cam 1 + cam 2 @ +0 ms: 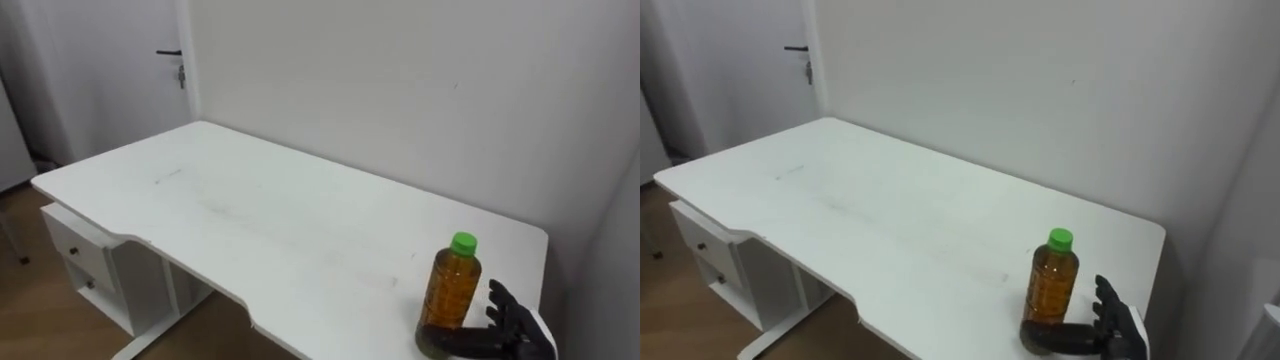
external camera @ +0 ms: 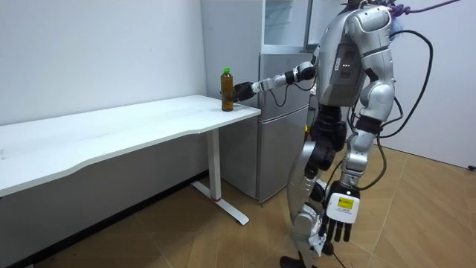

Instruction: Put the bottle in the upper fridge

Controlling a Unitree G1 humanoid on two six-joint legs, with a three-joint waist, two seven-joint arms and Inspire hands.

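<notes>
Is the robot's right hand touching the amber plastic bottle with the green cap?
Touching. In the right eye view, the right hand lays its dark thumb across the bottle at its base.

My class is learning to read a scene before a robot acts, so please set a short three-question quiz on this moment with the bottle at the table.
1. True or false: the bottle lies on its side in the middle of the table.
2. Which hand is touching the bottle's base? A) the right hand B) the left hand C) both hands
3. Fill in: the bottle's cap is coloured ____.

Key:
1. False. It stands upright near the table's corner.
2. A. The left hand hangs open at the robot's side.
3. Green.
</notes>
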